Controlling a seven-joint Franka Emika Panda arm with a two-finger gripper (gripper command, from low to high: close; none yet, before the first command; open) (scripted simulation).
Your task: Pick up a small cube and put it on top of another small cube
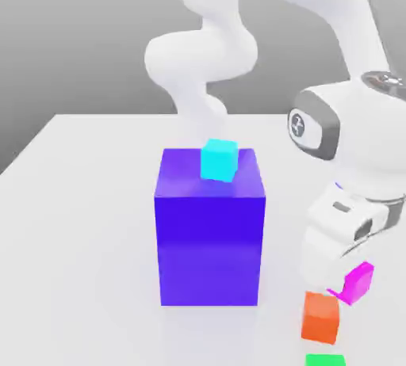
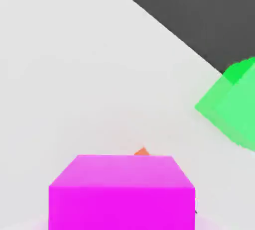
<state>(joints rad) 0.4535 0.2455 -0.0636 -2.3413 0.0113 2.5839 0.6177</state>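
Exterior view
Background: a plain grey backdrop behind a pale, glossy bench (image 1: 71, 198).
Landmark: the big blue-violet block (image 1: 209, 230) stands upright near the middle of the bench.
Cyan cube: the cyan small cube (image 1: 219, 158) sits on top of the block, near the middle of its top face.
Arm: the white arm bends down on the exterior view's right of the block, its wrist low.
Pincer: the pincer (image 1: 347, 285) is closed on the small magenta cube (image 1: 358, 281), which hangs tilted, well to the exterior view's right of the block and lower than its top face.
Orange cube: the orange small cube (image 1: 321, 316) rests on the bench just beside and below the magenta one; whether they touch I cannot tell.
Green cube: a green cube (image 1: 325, 360) lies nearer the camera than the orange one.

Hand view
Magenta cube: the small magenta cube (image 2: 122, 191) fills the foreground, its faces flat and plain.
Orange cube: a sliver of the orange small cube (image 2: 142, 151) peeks just behind it.
Green cube: the green cube (image 2: 231, 107) lies apart on the bench.

Handling
Judgement: the magenta cube looks light, rigid and smooth, so likely slippery; take it by two opposite flat faces, centred, not by corners, since its tilt suggests it can pivot in the grip.
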